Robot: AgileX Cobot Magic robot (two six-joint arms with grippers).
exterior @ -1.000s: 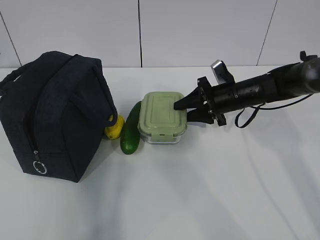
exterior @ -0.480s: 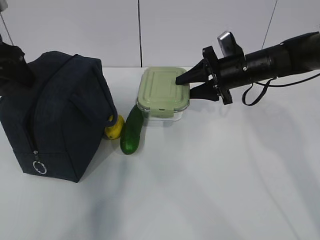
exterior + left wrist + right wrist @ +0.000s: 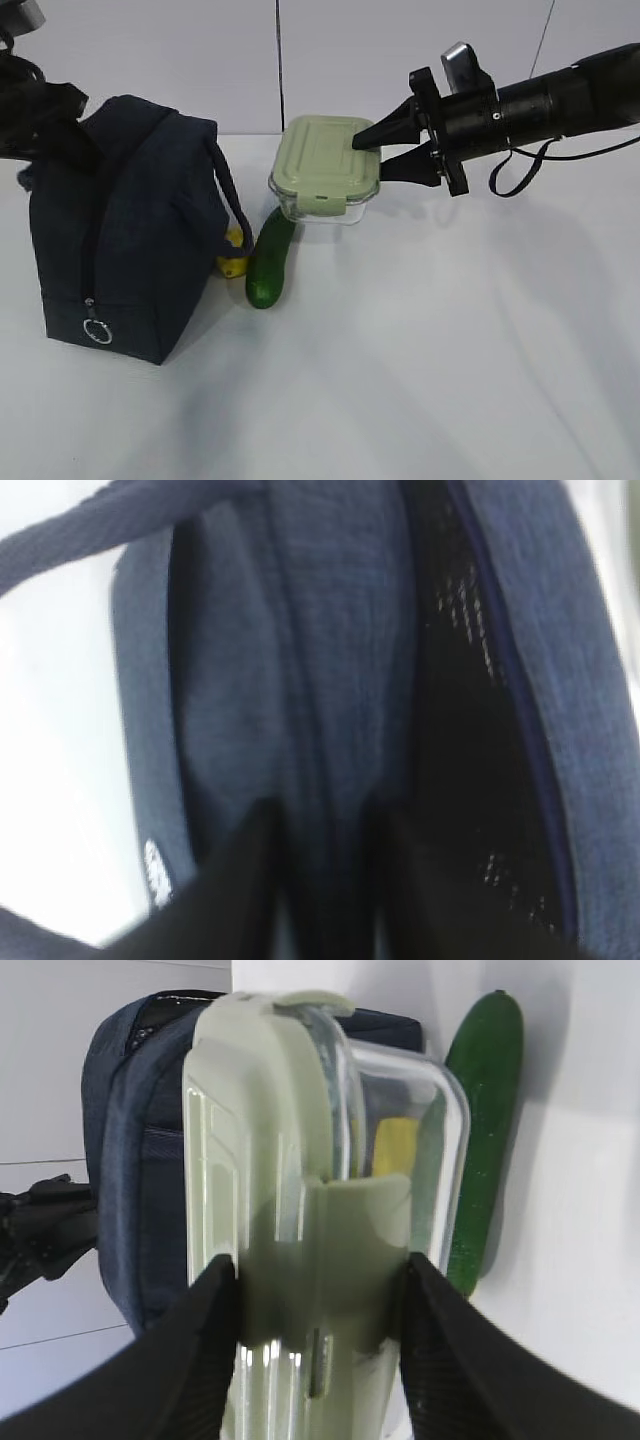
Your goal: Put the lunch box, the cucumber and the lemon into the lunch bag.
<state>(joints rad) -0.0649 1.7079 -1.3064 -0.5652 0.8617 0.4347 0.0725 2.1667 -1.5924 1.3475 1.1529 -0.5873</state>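
Right claw [image 3: 378,155] pinches the box [image 3: 325,165] clear of the bench; left claw [image 3: 318,880] pinches bag [image 3: 125,230] fabric, likely spreading its mouth.

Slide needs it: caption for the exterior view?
Right gripper holds the lunch box above the table, beside the bag, cucumber and lemon.

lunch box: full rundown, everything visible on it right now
The lunch box is a small rounded-corner rectangular container: clear, glassy-looking body, pale green ribbed lid with clip tabs, lid on. It looks empty. It hangs clear of the table, tilted slightly, above the cucumber's far end, right of the lunch bag. The right gripper clamps its right end, one finger on the lid, one beneath.
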